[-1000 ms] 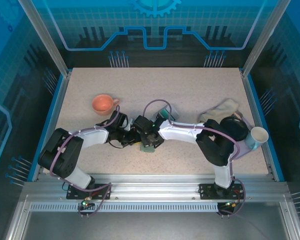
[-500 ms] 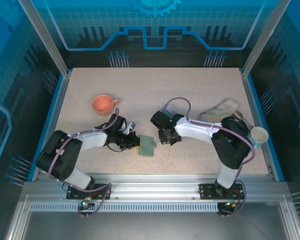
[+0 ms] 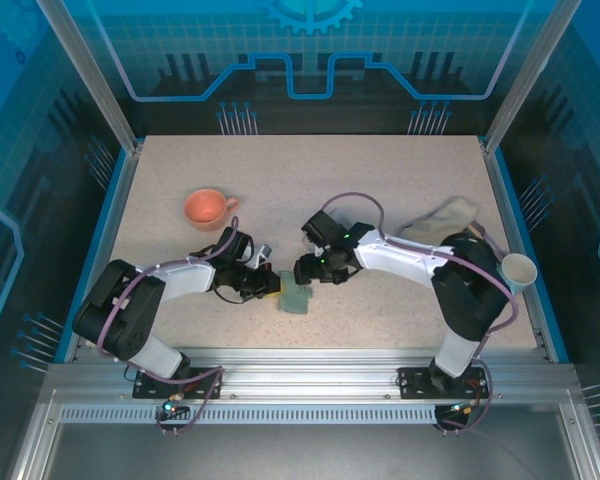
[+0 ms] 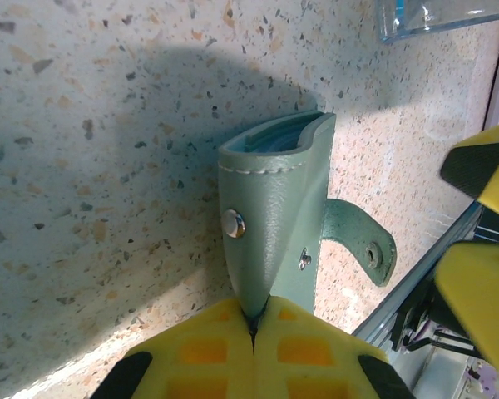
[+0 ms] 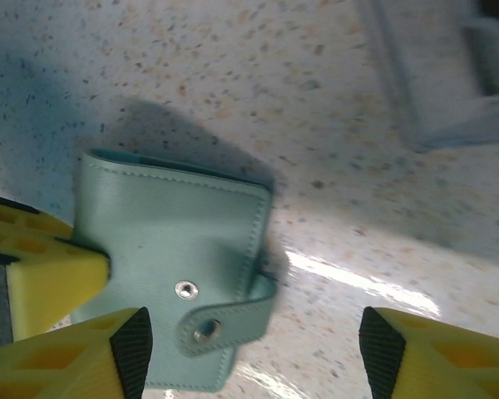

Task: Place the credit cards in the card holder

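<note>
left end effector [image 3: 267, 284]: clamped shut on the near-left edge of the card holder [image 3: 296, 295]
card holder: on the desk [image 3: 380, 180], folded; closure tab [image 4: 359, 243] unsnapped, sticking out
teal edge [image 4: 276, 140]: seen in the holder's open mouth; card or lining cannot be told
right end effector [image 3: 308, 268]: fingers apart, nothing held, just beyond the holder on its tab side
clear box [image 4: 437, 15]: beyond the holder
step: holder judged steadied for loading or closing
next: any remaining credit cards to be fetched, otherwise tab pressed onto its snap
</note>
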